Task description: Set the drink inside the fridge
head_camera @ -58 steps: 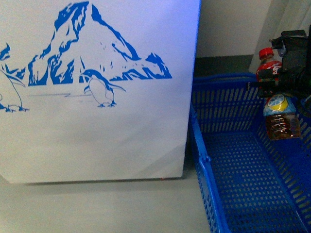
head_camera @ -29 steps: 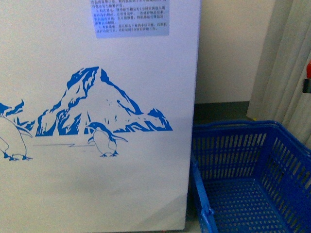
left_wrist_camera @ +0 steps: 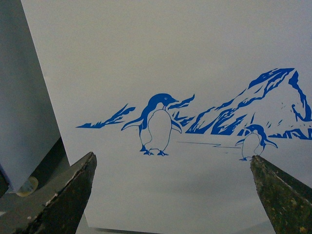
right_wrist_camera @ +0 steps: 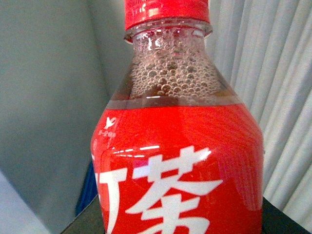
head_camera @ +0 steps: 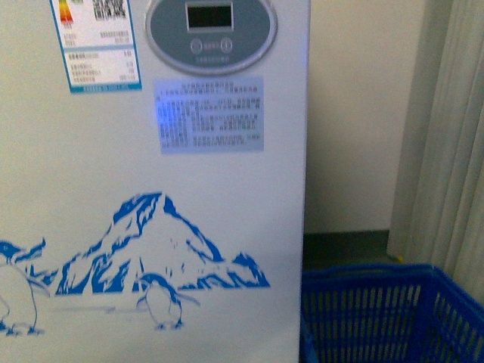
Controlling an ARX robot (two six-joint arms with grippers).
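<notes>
Red-capped drink (right_wrist_camera: 178, 146) fills right wrist view: upright, red label w/ white characters, bubbles at neck. Not seen in front view. Held at the red label by right gripper (right_wrist_camera: 180, 224), dark jaw parts at both sides. Opposite arm: left gripper (left_wrist_camera: 171, 158) spread wide, 2 fingertips empty, facing fridge (left_wrist_camera: 146, 73) penguin panel. Front view: oval grey display (head_camera: 211, 30) up top; blue basket (head_camera: 386, 314) just beside fridge, curtain (head_camera: 446, 151) behind.

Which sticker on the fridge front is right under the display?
The pale text-only sticker on the fridge, directly below the oval display. The blue-bordered label sits up and to the left of the display instead.
</notes>
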